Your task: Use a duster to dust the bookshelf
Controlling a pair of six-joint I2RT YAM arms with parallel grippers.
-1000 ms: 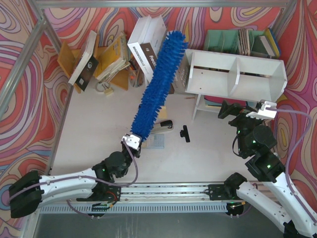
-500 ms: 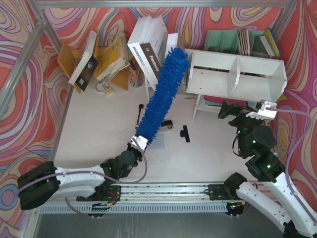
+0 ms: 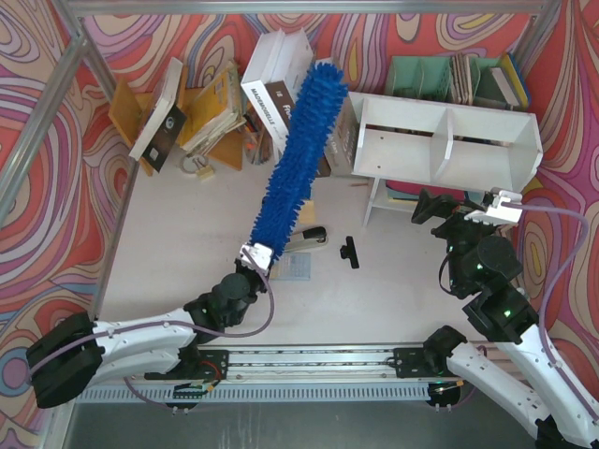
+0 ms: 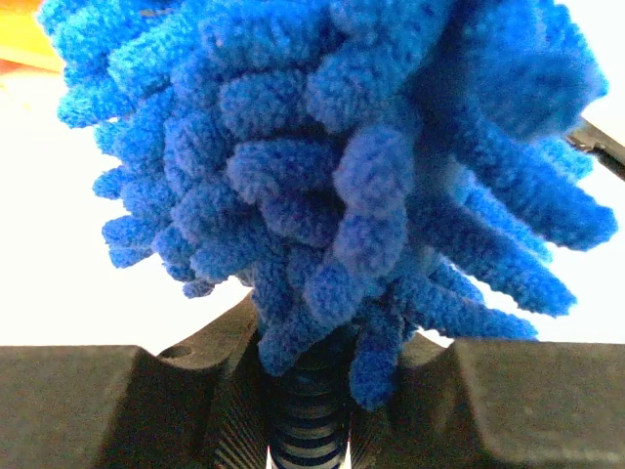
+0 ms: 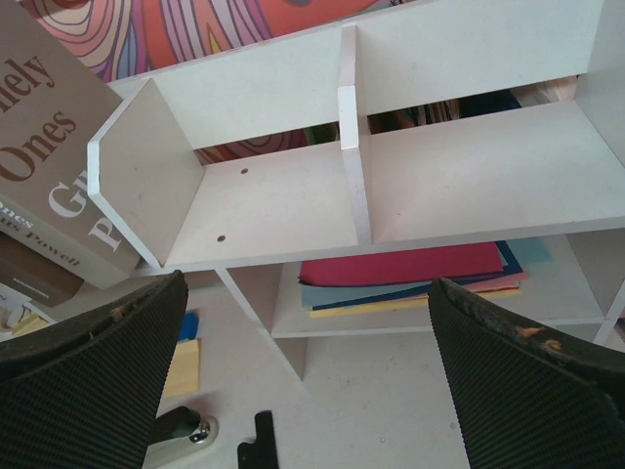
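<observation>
the duster (image 3: 295, 168) is seen raised off the table (image 3: 187, 234), its long axis slanted from the handle at the near left up to the fluffy tip at the far right. that tip is found just left of the bookshelf (image 3: 449, 140), close by its left end wall. contact cannot be judged from above, since the head overlaps the leaning books (image 3: 281, 89) behind it. the bookshelf is stood at the far right, its two compartments parted by the centre divider, and in the right wrist view the bookshelf (image 5: 283, 210) is shown bare inside, with coloured folders (image 5: 400, 269) laid beneath it. the handle is clamped in the left gripper (image 3: 255, 257). in the left wrist view the ribbed blue stem is seen pinched between the closed-in pads of the left gripper (image 4: 311, 420), the noodle bristles of the duster (image 4: 332, 166) filling the frame. the right gripper (image 3: 460, 213) is hung just in front of the shelf, nearer to it than the left, yet its fingers are spread wide and nothing is held. so the shelf is taken to lie to the right of the head, and a rightward swing of the tip is judged to be what is called for. a stapler (image 3: 304, 240) is noted on the table below the shaft.
</observation>
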